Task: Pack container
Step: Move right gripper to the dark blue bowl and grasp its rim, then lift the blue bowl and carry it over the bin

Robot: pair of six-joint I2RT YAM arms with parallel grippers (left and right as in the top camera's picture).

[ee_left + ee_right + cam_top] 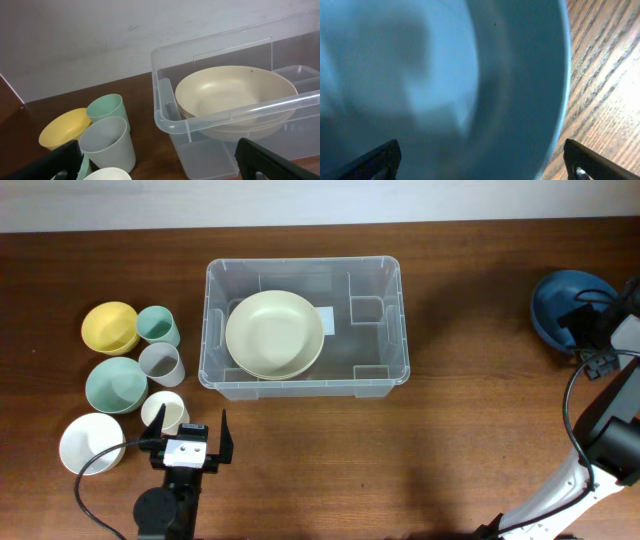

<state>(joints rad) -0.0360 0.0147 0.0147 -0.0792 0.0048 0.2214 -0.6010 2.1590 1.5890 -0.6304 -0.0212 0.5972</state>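
The container (402, 330) is a large clear bin at the table's middle, with a cream bowl (274, 334) inside its left half. Both show in the left wrist view, the container's rim (165, 119) and the cream bowl (230, 95). My left gripper (190, 442) is open and empty, near the front edge, below the bin's left corner. Its fingers (160, 165) frame the cups and the bin. My right gripper (582, 323) is open over a blue bowl (552, 300) at the far right. The blue bowl (445, 80) fills the right wrist view between the spread fingers (480, 165).
Left of the bin stand a yellow bowl (110, 327), a green cup (157, 326), a grey cup (161, 364), a green bowl (116, 384), a white cup (165, 413) and a white bowl (92, 443). The bin's right half holds no loose items.
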